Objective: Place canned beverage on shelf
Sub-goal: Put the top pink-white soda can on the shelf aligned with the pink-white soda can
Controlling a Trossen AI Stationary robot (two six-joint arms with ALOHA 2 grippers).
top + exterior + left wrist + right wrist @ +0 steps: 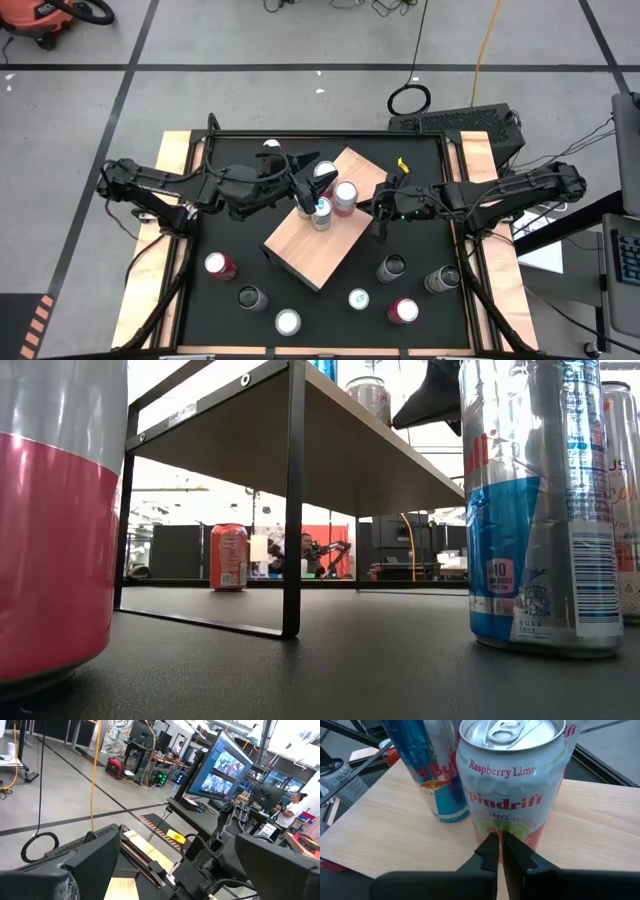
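Note:
The tan wooden shelf [318, 235] stands slanted at mid-table on black legs [292, 510]. Four cans stand upright on its far end: a white-topped can [325, 171], a pink Spindrift can [345, 196] [512, 785], a blue Red Bull can [320, 212] [432, 770] and one more. My left gripper [306, 180] is open just left of these cans, its fingers [80, 865] spread wide with nothing between them in the left wrist view. My right gripper [379, 216] [498, 845] is shut and points level at the Spindrift can's lower wall, a little short of it in the high view.
Several more cans stand on the black tabletop near the front: a pink one [219, 265] [50, 520], a dark one [250, 297], a white one [288, 322], a Red Bull can [359, 299] [540, 510], a red one [403, 311] and two dark ones [391, 267] [441, 279].

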